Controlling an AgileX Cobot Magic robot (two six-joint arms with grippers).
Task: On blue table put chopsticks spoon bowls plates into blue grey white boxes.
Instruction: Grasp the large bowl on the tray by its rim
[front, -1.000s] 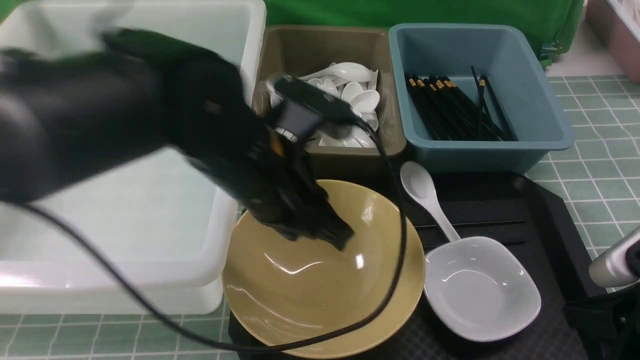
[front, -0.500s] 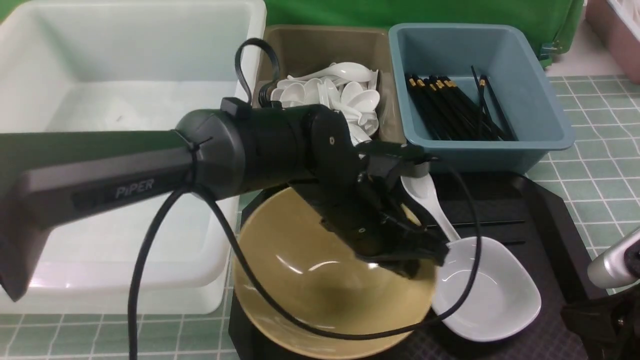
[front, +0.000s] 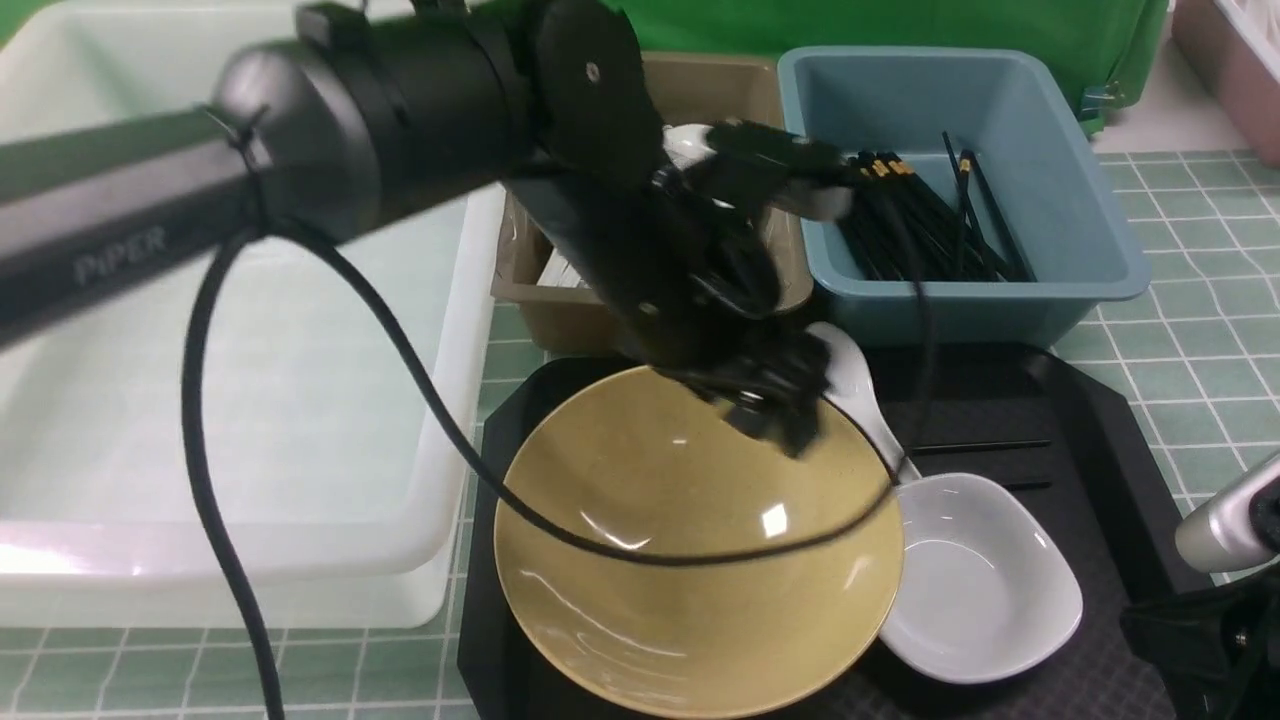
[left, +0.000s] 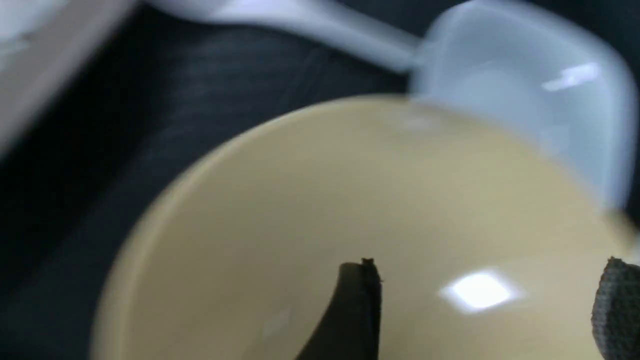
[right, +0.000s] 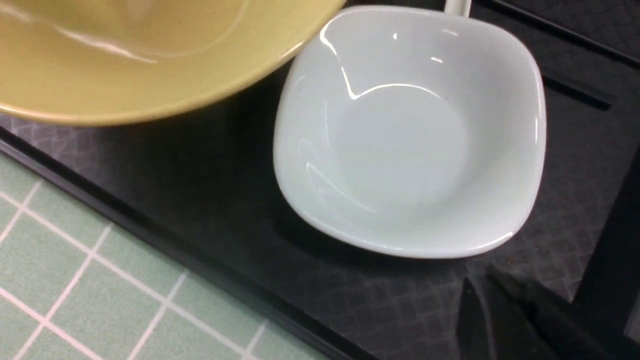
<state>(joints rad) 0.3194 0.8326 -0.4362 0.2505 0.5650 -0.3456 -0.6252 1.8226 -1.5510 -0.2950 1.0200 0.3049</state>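
Note:
The mustard-yellow bowl (front: 700, 540) sits on the black tray (front: 1080, 420), its rim overlapping the small white plate (front: 980, 580). My left gripper (front: 785, 410) hovers over the bowl's far rim; in the left wrist view the left gripper (left: 487, 295) stands open and empty above the bowl (left: 350, 225). A white spoon (front: 868, 415) lies just behind the bowl, partly hidden by the gripper. Black chopsticks (front: 920, 210) lie in the blue box (front: 1060, 120). My right gripper (right: 478, 272) is shut and empty, low over the tray near the plate (right: 410, 130).
The large white tub (front: 250, 400) stands at the left. The olive-grey box (front: 710, 80) is mostly hidden behind my left arm. The green-blue gridded table (front: 1200, 350) shows at the right and along the front edge. A cable (front: 420, 400) hangs from the left arm across the bowl.
My left gripper swept right across the bowl, then moved back toward its far rim and opened. The bowl shifted right, onto the plate's edge. The right arm stayed put.

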